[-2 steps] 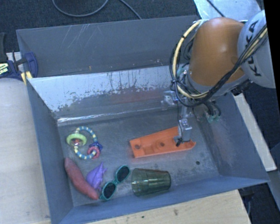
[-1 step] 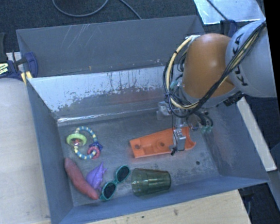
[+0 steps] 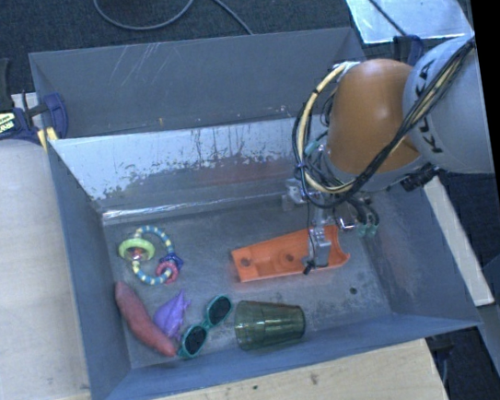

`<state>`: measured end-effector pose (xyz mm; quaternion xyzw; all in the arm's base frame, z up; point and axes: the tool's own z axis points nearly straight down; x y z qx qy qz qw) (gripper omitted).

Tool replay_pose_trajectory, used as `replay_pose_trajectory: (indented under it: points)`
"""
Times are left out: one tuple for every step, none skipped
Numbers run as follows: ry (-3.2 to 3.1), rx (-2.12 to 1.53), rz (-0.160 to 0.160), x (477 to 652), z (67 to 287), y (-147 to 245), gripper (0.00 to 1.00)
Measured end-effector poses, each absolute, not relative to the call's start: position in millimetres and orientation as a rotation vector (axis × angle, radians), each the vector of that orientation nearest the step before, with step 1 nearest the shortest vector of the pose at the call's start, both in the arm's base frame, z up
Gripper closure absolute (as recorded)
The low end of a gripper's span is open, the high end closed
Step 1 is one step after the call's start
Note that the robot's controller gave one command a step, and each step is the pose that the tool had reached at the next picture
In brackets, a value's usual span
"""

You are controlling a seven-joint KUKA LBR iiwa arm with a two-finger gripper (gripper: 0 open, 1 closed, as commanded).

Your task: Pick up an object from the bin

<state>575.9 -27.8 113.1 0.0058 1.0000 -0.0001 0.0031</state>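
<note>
My fingers [image 3: 318, 251] hang right of the frame's middle, over the right end of a flat orange plastic piece [image 3: 273, 259] lying on the floor of the grey bin [image 3: 224, 152]. My wrist, with its orange cover [image 3: 372, 115] and cables [image 3: 315, 138], hides their upper part. I cannot tell whether they are spread, pressed together or pinching the piece. Below it a dark green cup [image 3: 268, 322] lies on its side. Lower left lie teal sunglasses [image 3: 205, 325], a purple thing [image 3: 172, 314] I cannot name, a reddish oblong toy [image 3: 142, 320] and a ring of coloured beads [image 3: 151, 256].
</note>
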Motion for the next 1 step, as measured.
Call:
replay_pose_trajectory:
  points:
    - [3.131, 0.172, 0.0, 572.5, 85.1, -11.8, 0.0]
